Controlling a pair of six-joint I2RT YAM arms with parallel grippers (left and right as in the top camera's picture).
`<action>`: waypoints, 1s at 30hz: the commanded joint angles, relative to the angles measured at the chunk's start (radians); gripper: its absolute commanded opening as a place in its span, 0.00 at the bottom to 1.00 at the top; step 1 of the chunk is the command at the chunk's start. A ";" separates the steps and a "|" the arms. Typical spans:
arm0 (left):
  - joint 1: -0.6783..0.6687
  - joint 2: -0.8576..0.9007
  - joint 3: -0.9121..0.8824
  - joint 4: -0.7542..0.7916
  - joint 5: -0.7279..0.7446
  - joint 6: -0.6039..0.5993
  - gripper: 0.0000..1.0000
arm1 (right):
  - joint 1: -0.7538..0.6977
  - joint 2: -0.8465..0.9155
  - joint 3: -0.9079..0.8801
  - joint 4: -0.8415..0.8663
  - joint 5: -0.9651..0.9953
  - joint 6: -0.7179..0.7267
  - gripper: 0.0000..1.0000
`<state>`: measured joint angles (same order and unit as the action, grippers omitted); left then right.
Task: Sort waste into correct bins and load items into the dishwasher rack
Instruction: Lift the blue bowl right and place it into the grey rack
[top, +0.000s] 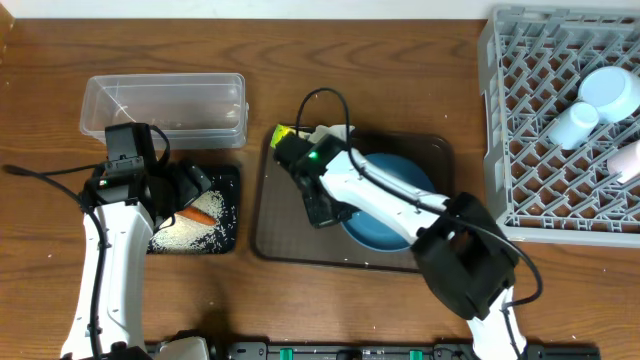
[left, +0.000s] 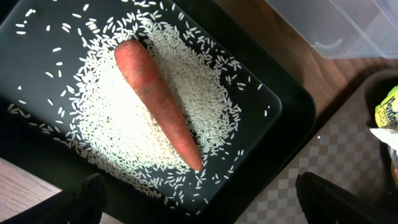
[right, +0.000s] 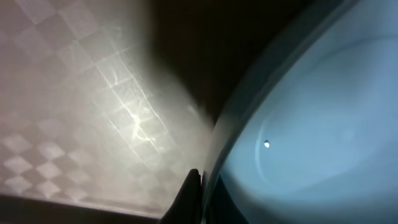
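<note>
The blue plate (top: 390, 215) lies on the brown serving tray (top: 270, 215). My right gripper (top: 322, 207) is shut on the plate's left rim; the right wrist view shows the rim (right: 311, 137) pinched between the fingers (right: 200, 196). My left gripper (top: 188, 187) is open and empty above the black tray (top: 228, 178), which holds the carrot (left: 158, 99) on loose rice (left: 118, 124). The clear tub (top: 165, 108) stands behind it. The wrapper (top: 284, 133) and napkin (top: 335, 132) lie at the serving tray's back. The light-blue bowl (top: 610, 90) and white cup (top: 572, 125) sit in the dishwasher rack (top: 520, 150). The chopsticks are not in view.
A pale object (top: 625, 160) lies at the rack's right edge. The serving tray sits between the black tray and the rack. Bare wooden table (top: 400, 60) shows behind and in front. My right arm stretches over the serving tray's front right corner.
</note>
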<state>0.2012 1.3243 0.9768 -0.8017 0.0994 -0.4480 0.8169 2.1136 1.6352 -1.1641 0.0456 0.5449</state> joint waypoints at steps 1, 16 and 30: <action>0.003 0.006 0.002 -0.002 0.002 0.002 1.00 | -0.045 -0.104 0.062 -0.022 -0.028 -0.077 0.01; 0.003 0.006 0.002 -0.002 0.002 0.002 1.00 | -0.613 -0.474 0.127 0.120 -0.497 -0.423 0.01; 0.003 0.006 0.002 -0.002 0.002 0.002 1.00 | -1.138 -0.368 0.117 0.558 -1.222 -0.544 0.01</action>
<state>0.2012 1.3243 0.9768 -0.8024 0.1020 -0.4480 -0.2844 1.7130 1.7481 -0.6582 -0.9390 0.0357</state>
